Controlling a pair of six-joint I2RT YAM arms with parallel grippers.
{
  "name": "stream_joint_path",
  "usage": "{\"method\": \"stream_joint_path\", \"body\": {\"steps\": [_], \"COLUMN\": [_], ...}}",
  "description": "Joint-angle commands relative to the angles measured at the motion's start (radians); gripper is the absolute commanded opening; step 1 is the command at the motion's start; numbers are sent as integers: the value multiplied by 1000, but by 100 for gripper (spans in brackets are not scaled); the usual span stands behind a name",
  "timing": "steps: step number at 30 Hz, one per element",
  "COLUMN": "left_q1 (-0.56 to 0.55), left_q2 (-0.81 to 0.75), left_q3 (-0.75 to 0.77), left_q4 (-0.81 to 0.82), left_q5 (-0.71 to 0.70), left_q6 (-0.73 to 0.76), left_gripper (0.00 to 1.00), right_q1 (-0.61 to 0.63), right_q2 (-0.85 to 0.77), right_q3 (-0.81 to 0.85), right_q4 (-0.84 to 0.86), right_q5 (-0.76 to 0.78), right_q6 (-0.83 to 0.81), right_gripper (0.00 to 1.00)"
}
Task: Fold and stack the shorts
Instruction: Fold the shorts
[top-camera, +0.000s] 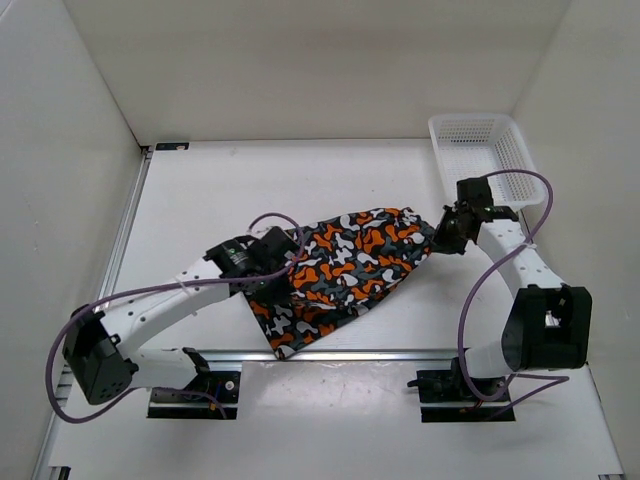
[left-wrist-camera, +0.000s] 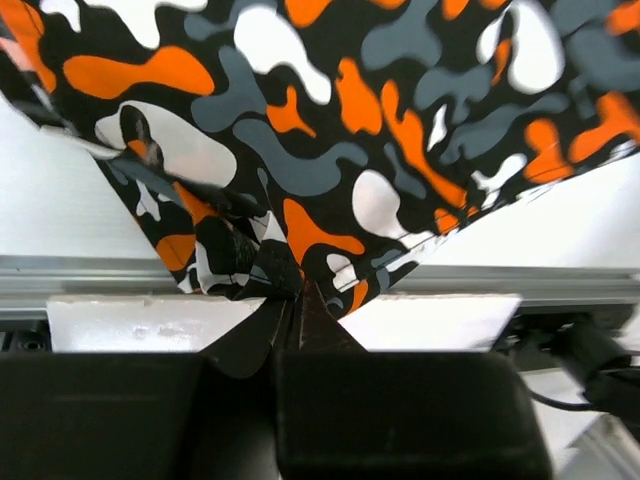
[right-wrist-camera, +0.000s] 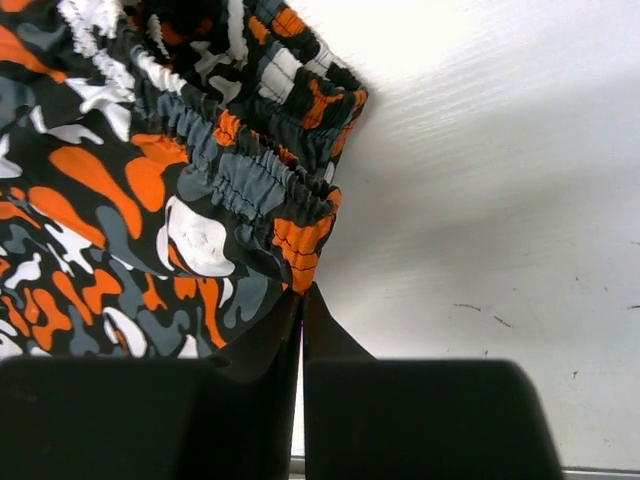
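The camouflage shorts (top-camera: 345, 265) with orange, black, grey and white blotches are stretched across the middle of the table between both grippers. My left gripper (top-camera: 268, 262) is shut on the shorts' left edge; in the left wrist view its tips (left-wrist-camera: 298, 292) pinch bunched fabric (left-wrist-camera: 330, 120). My right gripper (top-camera: 440, 232) is shut on the shorts' right end; in the right wrist view its tips (right-wrist-camera: 302, 292) pinch the gathered elastic waistband (right-wrist-camera: 250, 170).
A white plastic mesh basket (top-camera: 483, 152) stands at the far right of the table, just behind my right arm. The metal rail along the table's near edge (top-camera: 400, 353) lies under the shorts' lower corner. White walls enclose the table.
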Motion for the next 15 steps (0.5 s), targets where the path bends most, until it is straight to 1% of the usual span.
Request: {"method": "stream_joint_path", "body": {"steps": [1,2,3,4,5,6,7,8,10,11,12,13,15], "left_q1": [-59,-69,-80,-80,-80,-80,-80,-80,-59,-41,2,25,88], "left_q2": [36,65,81,94,116,116,127,127,101,90,66,53,29], "left_q3": [30,30,30,30,30,30,30,30,12,-8,-37,-106,-181], "left_q4": [0,0,0,0,-12,-23,-36,-59,-69,-69,-37,-14,57], "left_q5": [-26,-26,-14,-3,7,8,-18,-29,-40,-26,-11,9,81], "left_q6": [-64,-64,-64,-64,-64,-64,-64,-76,-90,-90,-90,-90,-101], "left_gripper": [10,10,17,25,31,62,76,87,98,98,98,96,96], "right_q1": [-7,-7,-7,-7,-7,-7,-7,-7,-7,-7,-7,-7,-7], "right_q2": [-38,-27,-6,13,29,54,54,54,54,54,65,65,65], "right_q3": [-15,-15,-15,-15,5,5,5,5,-4,-4,-4,-4,-14], "right_q4": [53,53,65,65,65,56,56,56,65,65,65,74,74], "right_q5": [17,17,8,-9,-9,-18,-18,-18,-18,-18,-29,-29,-40], "right_q6": [9,9,-6,-19,-28,-28,-28,-28,-28,-28,-28,-28,-19], "right_gripper": [0,0,6,15,25,34,49,55,65,65,65,65,65]}}
